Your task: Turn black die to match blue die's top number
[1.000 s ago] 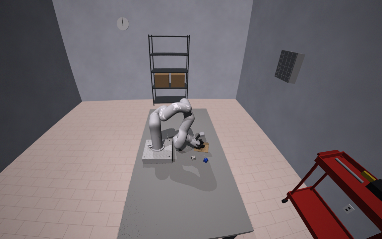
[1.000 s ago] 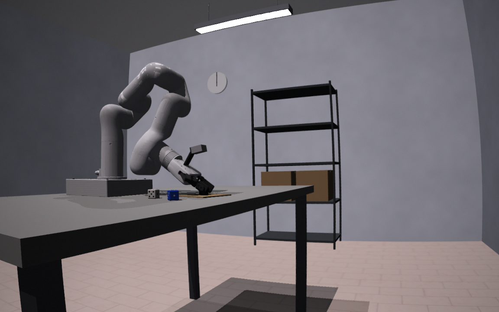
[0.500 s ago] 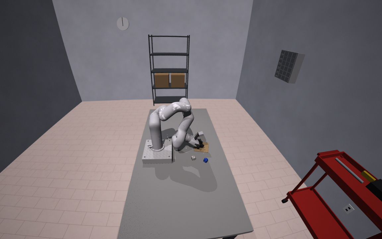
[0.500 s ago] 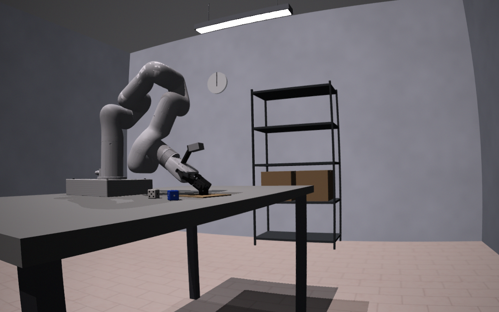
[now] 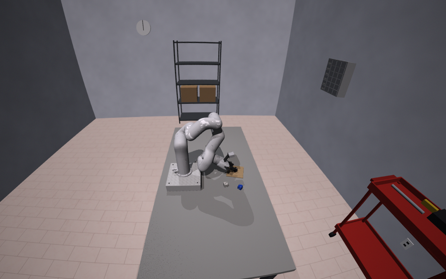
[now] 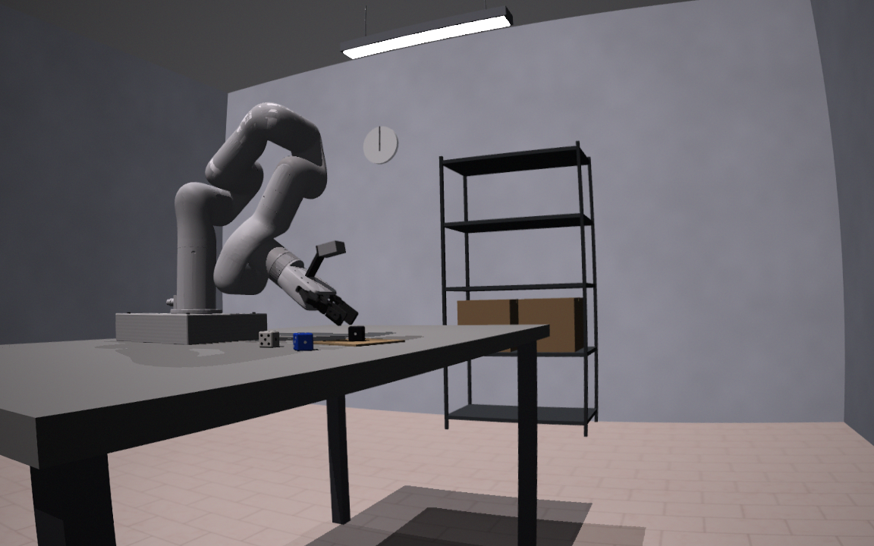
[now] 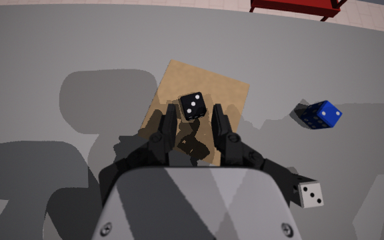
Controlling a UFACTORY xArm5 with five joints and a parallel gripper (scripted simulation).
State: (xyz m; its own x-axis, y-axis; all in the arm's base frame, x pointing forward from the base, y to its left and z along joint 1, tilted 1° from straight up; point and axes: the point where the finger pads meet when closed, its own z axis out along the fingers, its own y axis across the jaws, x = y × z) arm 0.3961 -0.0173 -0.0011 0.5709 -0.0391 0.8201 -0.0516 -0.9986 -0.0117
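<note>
The black die (image 7: 193, 105) (image 6: 356, 333) lies flat on the tan mat (image 7: 212, 80) (image 5: 237, 176) (image 6: 372, 343), three pips on top. Its side in the exterior view shows one pip. My gripper (image 7: 194, 113) (image 6: 349, 318) is open, its fingers partly apart. In the exterior view the fingertips hang a little above the die, toward the arm, holding nothing. The blue die (image 7: 329, 114) (image 5: 239, 186) (image 6: 303, 340) lies on the table beside the mat, two pips on top. The mat looks flat; the fingers hide part of it.
A white die (image 7: 311, 195) (image 5: 225, 184) (image 6: 268, 338) lies on the grey table (image 5: 210, 239) nearer the robot base (image 5: 183, 180) than the blue die, three pips on top. The table edge runs beyond the mat. A red cart (image 5: 359, 239) stands away from the table.
</note>
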